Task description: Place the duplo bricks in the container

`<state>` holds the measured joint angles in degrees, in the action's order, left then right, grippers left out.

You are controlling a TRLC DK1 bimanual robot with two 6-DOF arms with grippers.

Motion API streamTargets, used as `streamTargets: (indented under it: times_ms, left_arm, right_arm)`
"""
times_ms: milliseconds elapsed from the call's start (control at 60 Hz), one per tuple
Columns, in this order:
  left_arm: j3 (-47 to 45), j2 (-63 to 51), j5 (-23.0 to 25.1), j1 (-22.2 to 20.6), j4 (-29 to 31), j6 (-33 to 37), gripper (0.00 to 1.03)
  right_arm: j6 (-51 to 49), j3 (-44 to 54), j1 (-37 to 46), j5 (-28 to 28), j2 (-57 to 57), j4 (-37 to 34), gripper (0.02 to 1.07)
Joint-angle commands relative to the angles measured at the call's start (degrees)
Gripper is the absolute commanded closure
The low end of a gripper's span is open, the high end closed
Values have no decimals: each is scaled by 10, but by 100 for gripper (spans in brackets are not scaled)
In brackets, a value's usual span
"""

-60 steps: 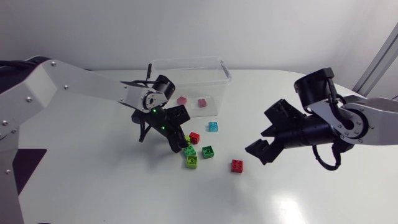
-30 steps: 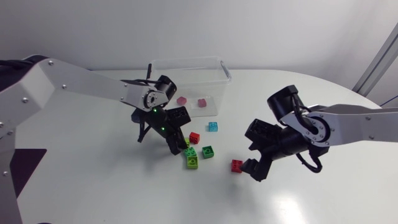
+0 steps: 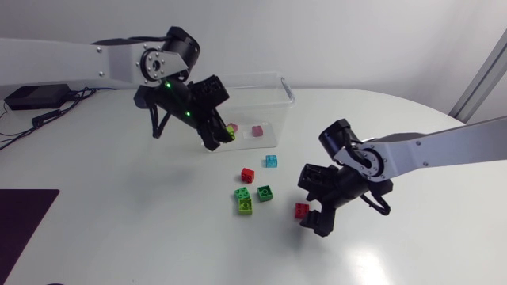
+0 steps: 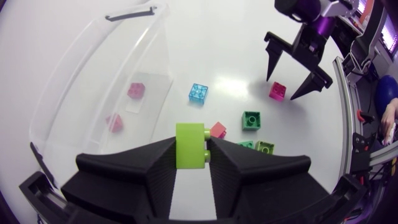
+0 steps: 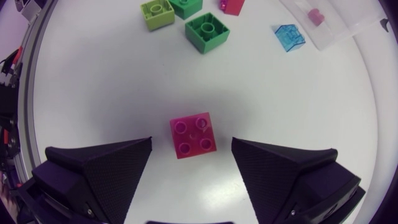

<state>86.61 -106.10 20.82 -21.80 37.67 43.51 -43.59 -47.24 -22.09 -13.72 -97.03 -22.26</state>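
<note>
Gripping a lime brick [image 4: 191,145], the left gripper [image 4: 191,152] has both fingers pressed against opposite faces of it. The brick's longer side appears to run along the fingers, with a stud facing sideways.

The clear container [image 4: 74,87] lies ahead of this gripper and off to one side, with its open top in full view. Two pink bricks [image 4: 136,90] are already inside. In the head view the left gripper hangs at the container's near wall. Whether the brick is already over the rim cannot be confirmed from that angle. The release probably requires a short carry across the wall towards the pink bricks.

The right gripper [image 5: 191,142] is spread wide and straddles a red brick [image 5: 193,135] on the table [image 5: 298,99]. Neither finger touches the brick, which sits square and roughly centred in the gap. The right arm is clearly the nearer one to it.

Further ahead of the right gripper lie a dark green brick [image 5: 207,31], a light green brick [image 5: 157,13] and a blue brick [image 5: 290,36], all apart from each other.
</note>
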Motion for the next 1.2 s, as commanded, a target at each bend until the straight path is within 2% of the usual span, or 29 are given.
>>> streamTargets:
  times_ms: [0,100,233,467,567,850,900,983,1067,1183]
  left_arm:
    - [45,18,12,13,18,-9,78]
    - [77,16,16,23,28,-14,78]
    - [116,-2,17,37,27,-26,78]
    - [178,-68,17,54,-1,-56,78]
    - [211,-102,17,59,-20,-77,78]
    - [349,-220,15,75,-20,-117,74]
    - [364,-232,9,75,-20,-123,69]
    - [364,-233,3,75,-19,-132,36]
    - [347,-217,-2,75,-18,-136,14]
    - [311,-180,-2,77,-19,-138,7]
  right_arm:
    - [-18,-15,-2,-4,-26,0,17]
    - [-21,-19,-3,-4,-37,1,30]
    - [-21,-20,-4,-9,-40,9,74]
    - [2,-7,-4,-9,-25,6,85]
    - [11,2,-3,-8,17,-7,85]
    - [48,-9,-16,-6,154,-83,85]
    - [56,-20,-18,-4,167,-93,85]
    - [76,-41,-20,-3,179,-100,85]
    - [95,-68,-21,4,182,-103,85]
    - [116,-109,-16,10,171,-101,85]
